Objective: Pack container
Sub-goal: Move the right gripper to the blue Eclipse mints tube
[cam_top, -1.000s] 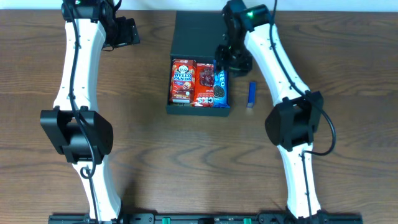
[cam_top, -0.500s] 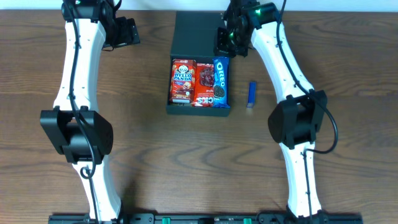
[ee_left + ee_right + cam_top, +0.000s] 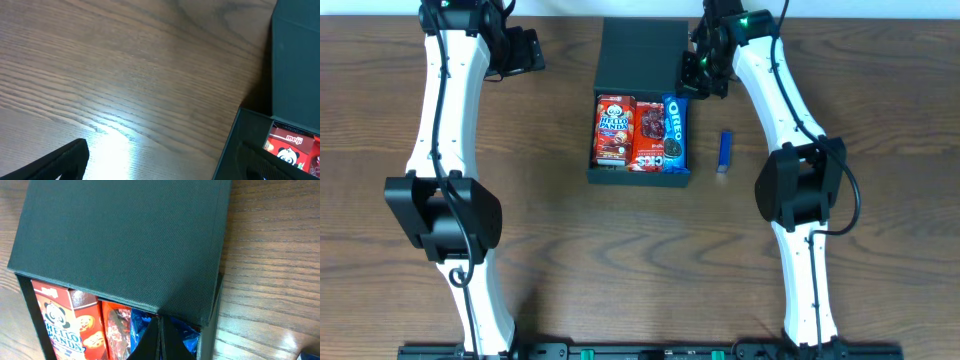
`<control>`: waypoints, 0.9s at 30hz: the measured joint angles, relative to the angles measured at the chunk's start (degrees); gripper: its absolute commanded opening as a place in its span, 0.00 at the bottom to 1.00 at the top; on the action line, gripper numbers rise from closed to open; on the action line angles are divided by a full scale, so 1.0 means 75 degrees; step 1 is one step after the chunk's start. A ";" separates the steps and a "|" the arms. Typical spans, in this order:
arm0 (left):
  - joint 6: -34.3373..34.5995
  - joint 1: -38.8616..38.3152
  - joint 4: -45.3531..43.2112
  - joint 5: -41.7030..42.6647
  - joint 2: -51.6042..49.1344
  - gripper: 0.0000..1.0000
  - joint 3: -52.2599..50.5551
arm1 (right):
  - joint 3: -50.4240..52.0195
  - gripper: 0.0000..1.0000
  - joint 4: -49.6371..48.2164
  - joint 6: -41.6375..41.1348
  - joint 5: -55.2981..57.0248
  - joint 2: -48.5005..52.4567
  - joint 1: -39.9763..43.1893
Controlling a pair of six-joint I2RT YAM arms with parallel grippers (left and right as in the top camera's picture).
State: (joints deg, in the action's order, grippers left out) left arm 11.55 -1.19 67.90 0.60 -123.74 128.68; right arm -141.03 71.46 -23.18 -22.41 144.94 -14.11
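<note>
**Operator:** What are my fingers doing?

**Spotter:** Your right gripper (image 3: 160, 339) has its fingers pressed together into one dark wedge, and I see nothing pinched between them. The tips sit at the near right corner of the lid (image 3: 120, 240), over the blue Oreo packet (image 3: 675, 130). I can't tell whether they touch the lid's edge or hang just above it. Your left gripper (image 3: 165, 156) is spread wide, and between its fingers (image 3: 65, 160) you have only bare desk (image 3: 560, 250).

**Operator:** And where's the container?

**Spotter:** The container (image 3: 638, 177) sits at the middle of the desk's far edge. Its lid is folded back toward that edge. Three things fill the tray side by side: a Hello Panda box (image 3: 614, 130) on the left, a red packet (image 3: 650, 135) in the middle, and the Oreo packet against the right wall.

**Operator:** What edges and room do I have?

**Spotter:** Your left gripper is by the far edge, left of the container and apart from it, with the container's left wall at the right of its view. A small blue item (image 3: 724, 152) lies on the desk just right of the container, not touching it. From the container's near wall toward the desk's near edge, bare wood runs between your two arms.
</note>
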 measured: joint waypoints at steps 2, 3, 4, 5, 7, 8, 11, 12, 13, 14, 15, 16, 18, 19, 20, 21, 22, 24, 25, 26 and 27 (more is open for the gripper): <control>0.0000 0.0000 0.0000 0.0003 0.0000 0.95 0.0000 | 0.0000 0.02 -0.0026 0.0000 0.0000 0.0000 0.0000; 0.0000 0.0000 0.0000 0.0003 0.0000 0.95 0.0000 | 0.0000 0.01 -0.0032 0.0000 -0.0006 0.0000 0.0006; 0.0000 0.0000 0.0000 0.0003 0.0000 0.95 0.0000 | 0.0000 0.02 -0.0052 0.0003 -0.0009 0.0000 0.0017; 0.0000 0.0000 0.0000 0.0000 0.0000 0.95 0.0000 | 0.0000 0.01 -0.0085 0.0003 -0.0015 0.0000 0.0026; 0.0000 0.0000 0.0000 0.0003 0.0000 0.95 0.0000 | 0.0000 0.01 -0.0114 0.0003 -0.0020 0.0000 0.0052; 0.0000 0.0000 0.0000 0.0003 0.0000 0.95 0.0000 | -0.0012 0.01 -0.0108 0.0003 -0.0015 0.0000 0.0076; 0.0000 0.0000 0.0000 0.0003 0.0000 0.95 0.0000 | -0.0102 0.01 -0.0102 0.0026 0.0157 -0.0041 0.0219; 0.0000 0.0000 0.0000 0.0000 0.0000 0.95 0.0000 | -0.0105 0.02 -0.0061 0.0029 0.0274 -0.0093 0.0280; 0.0000 0.0000 0.0000 0.0003 0.0000 0.95 0.0000 | -0.0105 0.02 0.0055 0.0032 0.0411 -0.0143 0.0341; 0.0000 0.0000 0.0003 0.0003 0.0000 0.95 0.0000 | -0.0117 0.02 0.0271 0.0032 0.0612 -0.0224 0.0431; 0.0000 0.0000 0.0003 0.0003 0.0000 0.95 0.0000 | -0.0137 0.02 0.0577 0.0032 0.0816 -0.0318 0.0536; 0.0000 0.0000 0.0000 0.0000 0.0000 0.95 0.0000 | -0.0166 0.07 0.0982 0.0029 0.1055 -0.0428 0.0673; 0.0003 0.0000 0.0003 0.0000 0.0000 0.95 0.0000 | -0.0236 0.17 0.1830 0.0041 0.1480 -0.0589 0.0903; 0.0006 0.0000 -0.0003 0.0003 0.0000 0.95 0.0000 | -0.0242 0.33 0.2358 0.0070 0.1754 -0.0659 0.1049; 0.0023 0.0000 0.0003 0.0000 0.0000 0.95 0.0000 | -0.0239 0.41 0.2556 0.0023 0.1886 -0.0679 0.1099; 0.0026 0.0000 -0.0012 0.0000 0.0000 0.95 0.0000 | -0.0239 0.46 0.2836 0.0015 0.2066 -0.0694 0.1166; 0.0026 0.0000 -0.0026 0.0003 0.0000 0.95 0.0000 | -0.0239 0.51 0.3028 0.0090 0.2215 -0.0694 0.1189; 0.0026 0.0000 -0.0044 0.0000 0.0000 0.95 0.0000 | -0.0236 0.50 0.3156 0.0085 0.2355 -0.0694 0.1154; 0.0026 0.0000 -0.0052 0.0003 0.0000 0.95 0.0000 | -0.0230 0.50 0.3177 0.0114 0.2425 -0.0694 0.1113; 0.0026 0.0000 -0.0052 0.0000 0.0000 0.95 0.0000 | -0.0221 0.50 0.3191 0.0114 0.2480 -0.0694 0.1064; 0.0026 0.0000 -0.0055 0.0000 0.0000 0.95 0.0000 | -0.0178 0.50 0.3174 0.0114 0.2544 -0.0694 0.1011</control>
State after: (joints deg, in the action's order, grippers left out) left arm 11.75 -1.19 67.48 0.60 -123.74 128.68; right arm -142.37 95.26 -22.33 -3.33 139.74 -6.52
